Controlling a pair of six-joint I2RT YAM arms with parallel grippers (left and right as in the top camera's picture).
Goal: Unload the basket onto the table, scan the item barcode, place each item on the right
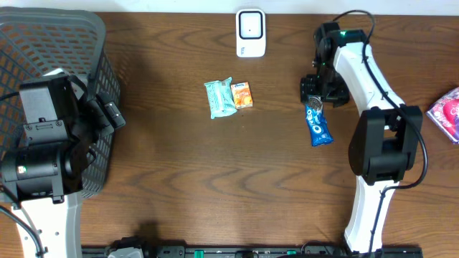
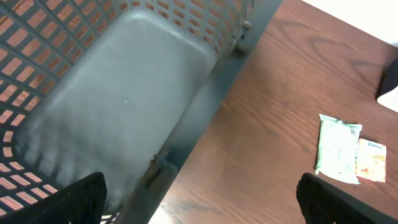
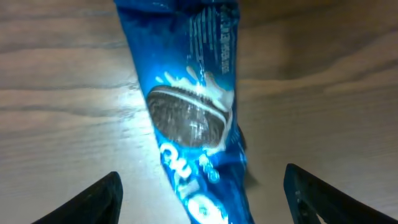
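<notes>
While the left gripper (image 2: pixel 199 196) hangs wide open and empty, the right gripper (image 3: pixel 202 196) stands open astride the blue plastic Oreo packet (image 1: pixel 319 127), which lies right of centre on the brown wooden counter (image 1: pixel 179 179). Grasping seems in hand; next, carry it to the far white boxy scanner (image 1: pixel 250 32).

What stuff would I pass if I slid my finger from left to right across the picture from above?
grey basket → mint-green packet → orange packet → blue Oreo packet → pink packet at the right edge.
</notes>
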